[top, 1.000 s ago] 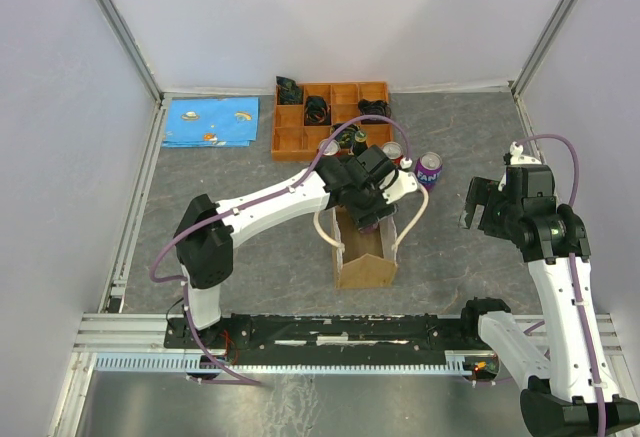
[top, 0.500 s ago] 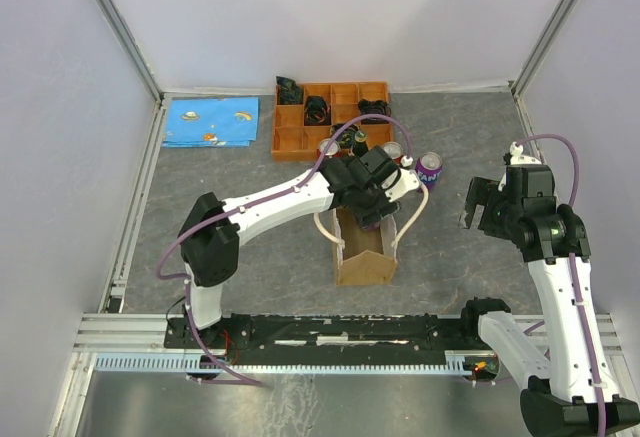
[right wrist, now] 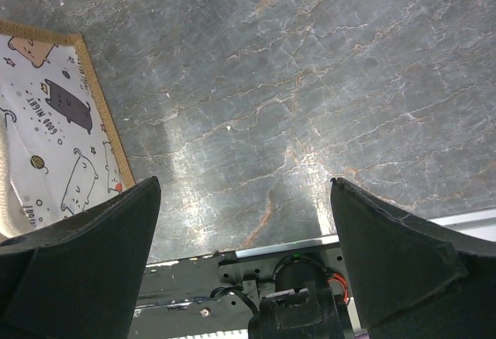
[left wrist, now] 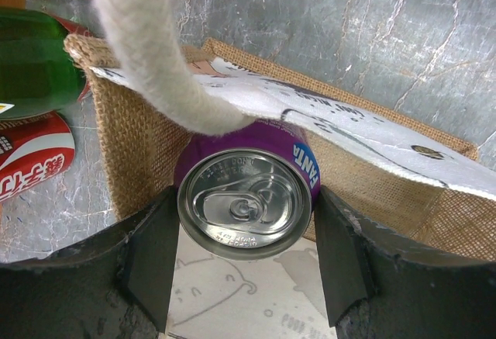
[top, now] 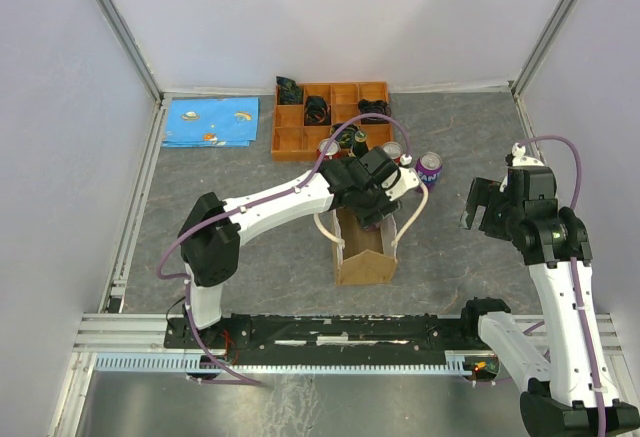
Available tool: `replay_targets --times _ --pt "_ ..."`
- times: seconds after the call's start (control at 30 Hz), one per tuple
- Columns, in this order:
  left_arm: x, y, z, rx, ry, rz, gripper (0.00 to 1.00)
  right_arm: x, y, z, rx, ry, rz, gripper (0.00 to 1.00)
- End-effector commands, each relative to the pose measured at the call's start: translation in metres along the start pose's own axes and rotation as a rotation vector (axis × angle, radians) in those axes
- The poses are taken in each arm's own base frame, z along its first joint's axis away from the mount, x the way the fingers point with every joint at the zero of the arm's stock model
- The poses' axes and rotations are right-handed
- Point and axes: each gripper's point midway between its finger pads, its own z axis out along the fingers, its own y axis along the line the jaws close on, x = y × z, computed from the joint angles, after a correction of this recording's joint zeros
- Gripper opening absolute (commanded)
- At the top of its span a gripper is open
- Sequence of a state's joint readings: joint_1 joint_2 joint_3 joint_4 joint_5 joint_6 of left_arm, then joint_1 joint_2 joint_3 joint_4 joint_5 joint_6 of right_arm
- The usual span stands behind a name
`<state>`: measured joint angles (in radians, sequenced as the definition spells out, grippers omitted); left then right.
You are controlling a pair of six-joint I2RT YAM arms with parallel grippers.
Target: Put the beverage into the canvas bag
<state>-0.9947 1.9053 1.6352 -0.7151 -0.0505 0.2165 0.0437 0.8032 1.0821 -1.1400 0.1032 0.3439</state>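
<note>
Left pincer clenched on purple can, down inside canvas bag. Putting-in step. Next, I guessed: let go, lift out.

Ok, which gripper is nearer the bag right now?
Left. The left gripper is at the open top of the bag, shut on a purple can. The right gripper hangs open over the table, off to the bag's right.
</note>
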Motion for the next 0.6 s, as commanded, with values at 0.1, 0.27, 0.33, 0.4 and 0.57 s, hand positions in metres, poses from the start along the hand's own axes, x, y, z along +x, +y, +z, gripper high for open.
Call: replay_targets --times 0.1,0.27,0.33,0.4,0.57 --pt "-0.036 0.005 -0.009 -0.009 -0.135 -0.043 0.77 -0.007 -0.002 -0.007 0.011 -0.036 0.015 0.98" --pt "-0.04 0.003 -0.014 0.002 -0.149 -0.043 0.99 -0.008 -0.002 -0.006 0.012 -0.034 0.015 0.99" --pt "-0.04 0.003 -0.014 0.003 -0.15 -0.044 0.99 -0.008 -0.002 -0.006 0.011 -0.034 0.015 0.99" --pt "-0.043 0.003 -0.017 0.005 -0.159 -0.044 0.99 -0.009 -0.002 -0.006 0.011 -0.034 0.014 0.99" --pt "-0.057 0.006 -0.043 0.001 -0.206 -0.043 0.99 -0.009 -0.002 -0.006 0.013 -0.035 0.015 0.99"
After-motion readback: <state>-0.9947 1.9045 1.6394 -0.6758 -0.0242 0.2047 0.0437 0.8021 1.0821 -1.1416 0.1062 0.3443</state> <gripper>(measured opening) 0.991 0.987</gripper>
